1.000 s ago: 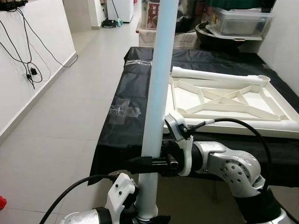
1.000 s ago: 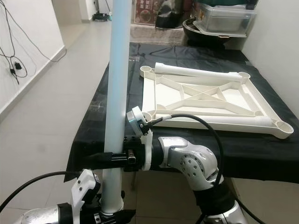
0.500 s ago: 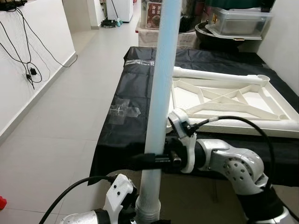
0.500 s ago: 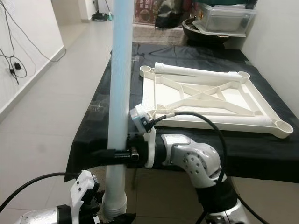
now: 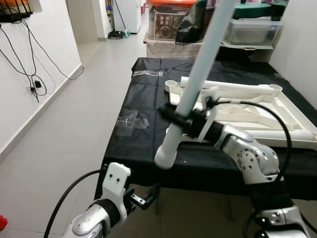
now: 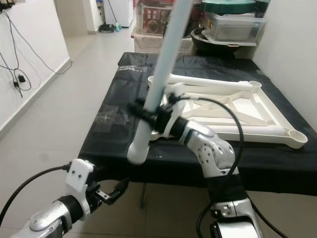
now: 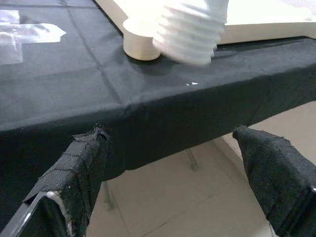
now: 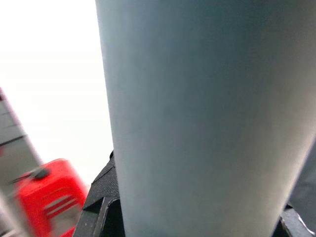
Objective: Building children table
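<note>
**Inspector A:** Right arm first. It reaches forward over the counter's near edge, forearm bent up from the elbow, and the right gripper (image 5: 174,117) is clenched around the pale blue table leg (image 5: 198,74) low on its length. The leg is tilted, top leaning away and to the right, its white threaded end (image 5: 165,157) hanging just above the black cloth (image 5: 138,99).

**Inspector B:** Confirmed by the left wrist view: threaded end (image 7: 190,27) in the air beside a round corner socket (image 7: 139,44) of the frame. Left arm?

**Inspector A:** Low, just off the counter's front edge. The left gripper (image 5: 144,196) is released, fingers (image 7: 81,168) spread with nothing between them.

**Inspector B:** Surface?

**Inspector A:** The counter (image 5: 198,168) is draped in black cloth. A white tabletop frame (image 5: 257,111) lies on it upside down, cross ribs showing, sockets at the corners, one white leg (image 6: 213,82) lying along its far side. Clear tape patches (image 5: 130,121) sit on the cloth to the left.

**Inspector B:** Room?

**Inspector A:** Pale tiled floor (image 5: 64,129), white wall on the left with dangling black cables (image 5: 29,74), storage boxes (image 5: 250,29) behind the counter.
</note>
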`<state>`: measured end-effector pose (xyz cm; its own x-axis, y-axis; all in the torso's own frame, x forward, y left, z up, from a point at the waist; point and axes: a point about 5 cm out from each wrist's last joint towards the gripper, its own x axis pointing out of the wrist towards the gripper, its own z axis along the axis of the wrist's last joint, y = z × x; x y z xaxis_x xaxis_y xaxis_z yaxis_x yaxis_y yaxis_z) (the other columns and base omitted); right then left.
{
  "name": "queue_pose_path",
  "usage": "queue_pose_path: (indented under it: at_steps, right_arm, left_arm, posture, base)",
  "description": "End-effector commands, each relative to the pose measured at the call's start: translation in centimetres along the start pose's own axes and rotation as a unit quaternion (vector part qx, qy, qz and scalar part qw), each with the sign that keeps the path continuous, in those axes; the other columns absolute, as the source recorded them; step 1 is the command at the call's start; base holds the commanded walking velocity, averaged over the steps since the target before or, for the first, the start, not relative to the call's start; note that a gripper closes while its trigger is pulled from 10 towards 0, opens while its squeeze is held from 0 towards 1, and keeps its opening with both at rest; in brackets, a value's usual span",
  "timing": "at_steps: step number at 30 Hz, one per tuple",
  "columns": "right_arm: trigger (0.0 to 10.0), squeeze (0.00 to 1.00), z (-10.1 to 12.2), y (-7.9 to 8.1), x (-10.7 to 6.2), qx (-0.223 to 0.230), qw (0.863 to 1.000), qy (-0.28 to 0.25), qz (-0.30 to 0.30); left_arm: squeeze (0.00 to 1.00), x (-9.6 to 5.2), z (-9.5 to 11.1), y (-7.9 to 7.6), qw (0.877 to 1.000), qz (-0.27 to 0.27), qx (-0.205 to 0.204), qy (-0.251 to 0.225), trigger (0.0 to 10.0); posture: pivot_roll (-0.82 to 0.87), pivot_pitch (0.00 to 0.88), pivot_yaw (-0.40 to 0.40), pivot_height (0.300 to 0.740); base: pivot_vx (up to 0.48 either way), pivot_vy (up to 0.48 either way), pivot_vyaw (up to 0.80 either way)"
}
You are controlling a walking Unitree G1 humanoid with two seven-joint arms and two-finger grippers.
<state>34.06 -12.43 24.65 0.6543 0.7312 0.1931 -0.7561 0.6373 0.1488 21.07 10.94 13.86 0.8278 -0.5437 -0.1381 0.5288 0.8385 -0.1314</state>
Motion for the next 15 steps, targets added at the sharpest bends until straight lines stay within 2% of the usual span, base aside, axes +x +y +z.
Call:
queue_pose_path:
  at_steps: [1,2,7,9,10,12,13,15]
  right_arm:
    - [0.0,0.00,0.6,-0.7,0.4,-0.013,0.999,-0.022,-0.035]
    - [0.0,0.00,0.6,-0.7,0.4,-0.013,0.999,-0.022,-0.035]
    - [0.0,0.00,1.9,-2.7,2.4,-0.053,0.990,-0.055,-0.115]
    - [0.0,0.00,2.1,-2.9,2.5,-0.060,0.988,-0.060,-0.129]
    - [0.0,0.00,2.5,-3.6,2.8,-0.074,0.981,-0.071,-0.163]
    - [0.0,0.00,3.0,-4.3,3.3,-0.083,0.974,-0.082,-0.194]
    - [0.0,0.00,3.2,-4.4,3.4,-0.083,0.973,-0.083,-0.200]
    - [0.0,0.00,3.2,-4.2,3.9,-0.074,0.980,-0.078,-0.169]
  left_arm:
    - [0.00,0.0,0.1,-0.2,1.000,0.009,0.010,-0.001,10.0]
    - [0.00,0.0,0.1,-0.2,1.000,0.009,0.010,-0.001,10.0]
    - [0.00,0.0,0.5,-1.6,1.000,0.003,0.027,-0.013,10.0]
    - [0.00,0.0,0.6,-1.8,0.999,0.003,0.029,-0.014,10.0]
    - [0.00,0.0,0.7,-2.2,0.999,0.001,0.029,-0.018,10.0]
    - [0.00,-0.1,1.0,-2.9,0.999,-0.004,0.029,-0.023,10.0]
    - [0.00,-0.1,1.1,-3.1,0.999,-0.006,0.029,-0.024,10.0]
    - [0.00,-0.3,1.3,-3.5,0.999,-0.007,0.033,-0.025,10.0]
  posture:
    - [0.06,0.081,-0.034,0.740]
    - [0.06,0.081,-0.034,0.740]
    - [0.08,0.136,-0.042,0.740]
    - [0.08,0.136,-0.042,0.740]
    - [0.08,0.155,-0.044,0.740]
    - [0.08,0.179,-0.049,0.740]
    - [0.08,0.179,-0.049,0.740]
    - [0.09,0.208,-0.053,0.740]
  base:
    - [0.000,0.000,0.00]
    - [0.000,0.000,0.00]
    - [0.000,0.000,0.00]
    - [0.000,0.000,0.00]
    - [0.000,0.000,0.00]
    - [0.000,0.000,0.00]
    - [0.000,0.000,0.00]
    - [0.000,0.000,0.00]
